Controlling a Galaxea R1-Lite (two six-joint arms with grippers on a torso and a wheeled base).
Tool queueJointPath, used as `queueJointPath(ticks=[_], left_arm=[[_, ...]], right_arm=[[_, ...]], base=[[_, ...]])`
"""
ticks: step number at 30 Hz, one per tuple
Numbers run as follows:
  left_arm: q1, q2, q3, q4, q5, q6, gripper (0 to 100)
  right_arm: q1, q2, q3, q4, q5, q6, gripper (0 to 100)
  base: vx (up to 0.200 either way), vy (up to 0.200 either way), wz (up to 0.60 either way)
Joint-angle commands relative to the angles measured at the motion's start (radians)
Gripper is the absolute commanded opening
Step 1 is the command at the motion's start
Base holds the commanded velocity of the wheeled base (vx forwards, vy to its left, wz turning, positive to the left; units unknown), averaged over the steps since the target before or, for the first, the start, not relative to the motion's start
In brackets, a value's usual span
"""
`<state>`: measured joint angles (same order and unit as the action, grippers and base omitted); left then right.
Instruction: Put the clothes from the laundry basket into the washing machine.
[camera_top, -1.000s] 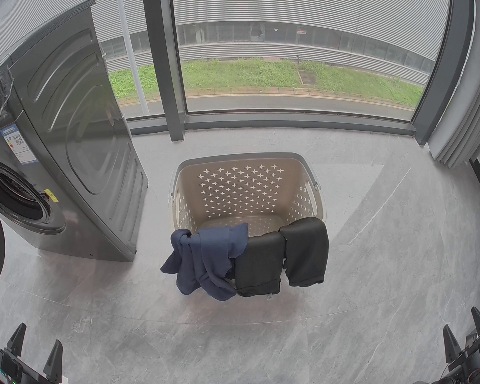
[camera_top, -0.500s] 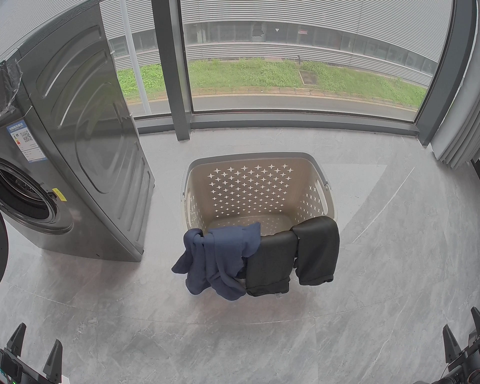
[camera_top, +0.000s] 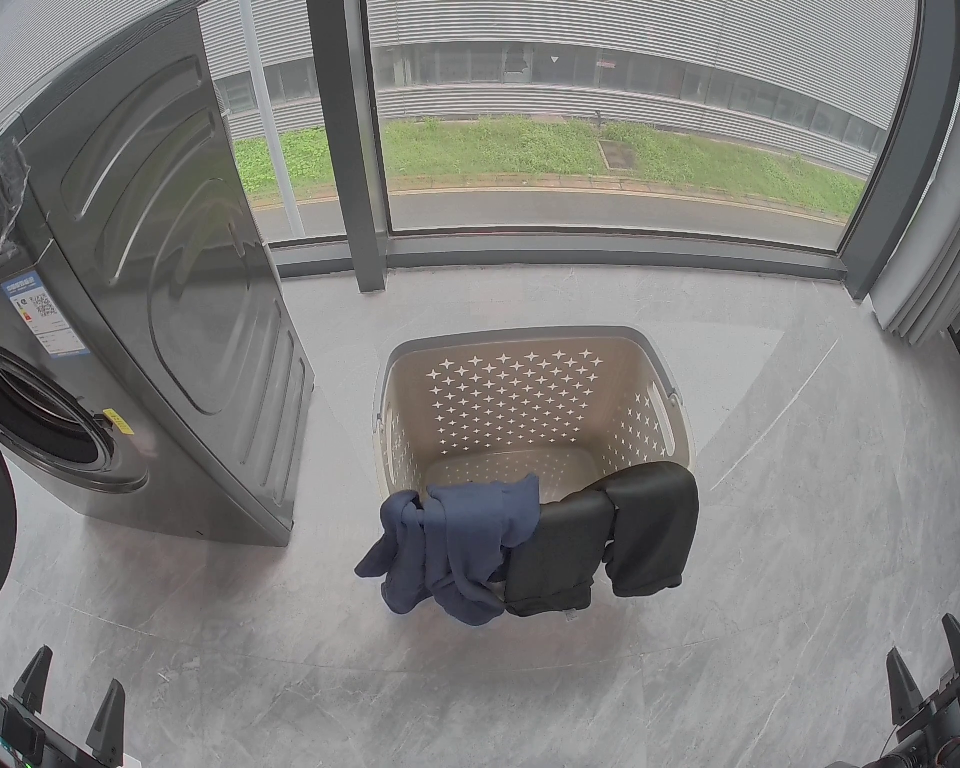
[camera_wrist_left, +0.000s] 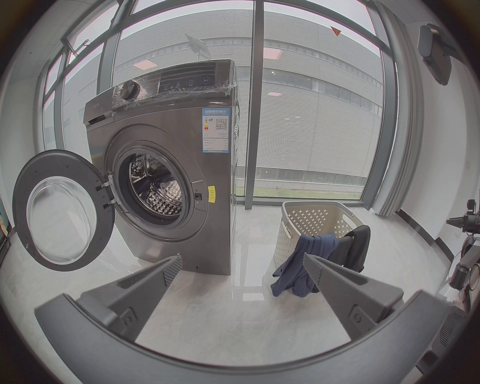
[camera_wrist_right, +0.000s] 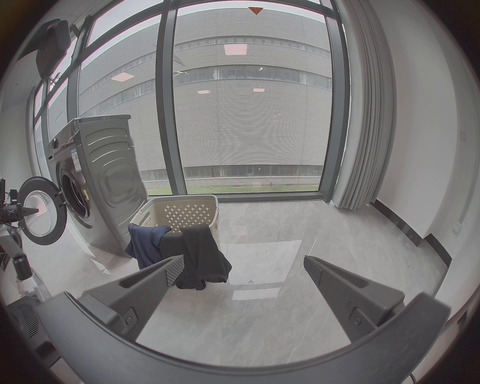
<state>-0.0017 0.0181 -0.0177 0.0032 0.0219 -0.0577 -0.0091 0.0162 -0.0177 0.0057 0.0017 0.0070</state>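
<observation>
The whole head view has shifted over the last second. The laundry basket (camera_top: 530, 338) and the washing machine (camera_top: 190, 280) are now seen lower in the picture and a little to the right. This is taken as the camera moving (most likely the base rolling nearer), not the things. Nothing on the floor (camera_top: 780, 620) has been disturbed. The blue garment (camera_top: 455, 545) is draped as before over the basket's near rim, with the two dark garments (camera_top: 605, 540) just beside it and touching it.

The left gripper (camera_wrist_left: 241, 260) and the right gripper (camera_wrist_right: 241, 261) are kept low and well apart from the basket, each with its jaws spread wide and nothing held.

The machine's door (camera_wrist_left: 60, 210) is swung fully open and the drum (camera_wrist_left: 152, 185) is exposed, so loading is not blocked. The task is judged to be at its approach stage, with no garment taken yet. The overhanging blue garment is the easiest first pick.
</observation>
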Motion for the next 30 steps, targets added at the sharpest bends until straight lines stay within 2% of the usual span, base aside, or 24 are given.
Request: queueJointPath(ticks=[1,5,6,8,10,13,14,15,20,23,27,30], left_arm=[[0.000,-0.010,0.015,0.000,0.001,-0.001,100],[0.000,-0.010,0.015,0.000,0.001,-0.001,100],[0.000,-0.010,0.015,0.000,0.000,-0.001,100],[0.000,-0.010,0.015,0.000,0.000,-0.001,100],[0.000,-0.010,0.015,0.000,0.000,-0.001,100],[0.000,-0.010,0.015,0.000,0.000,-0.001,100],[0.000,-0.010,0.015,0.000,0.000,-0.001,100],[0.000,-0.010,0.015,0.000,0.000,-0.002,100],[0.000,-0.010,0.015,0.000,0.001,-0.002,100],[0.000,-0.010,0.015,0.000,0.000,-0.002,100],[0.000,-0.010,0.015,0.000,0.000,-0.002,100],[0.000,-0.010,0.015,0.000,0.001,-0.002,100]], right_arm=[[0.001,-0.016,0.018,-0.001,0.000,0.002,100],[0.001,-0.016,-0.028,-0.016,0.009,0.007,100],[0.006,0.005,-0.142,-0.009,0.009,0.042,100],[0.029,0.120,-0.209,0.005,0.006,0.083,100],[0.047,0.222,-0.205,0.019,0.008,0.099,100],[0.074,0.406,-0.133,0.005,0.018,0.100,100],[0.074,0.406,-0.133,0.005,0.018,0.100,100],[0.095,0.536,-0.100,-0.043,0.031,0.100,100],[0.123,0.808,-0.067,-0.225,0.044,0.108,100],[0.164,0.987,-0.062,-0.369,0.081,0.142,100],[0.176,1.110,-0.067,-0.435,0.084,0.165,100],[0.221,1.209,-0.071,-0.515,0.081,0.166,100]], base=[[0.000,0.000,0.00],[0.000,0.000,0.00],[0.000,0.000,0.00],[0.000,0.000,0.00],[0.000,0.000,0.00],[0.000,0.000,0.00],[0.000,0.000,0.00],[0.000,0.000,0.00],[0.000,0.000,0.00],[0.000,0.000,0.00],[0.000,0.000,0.00],[0.000,0.000,0.00]])
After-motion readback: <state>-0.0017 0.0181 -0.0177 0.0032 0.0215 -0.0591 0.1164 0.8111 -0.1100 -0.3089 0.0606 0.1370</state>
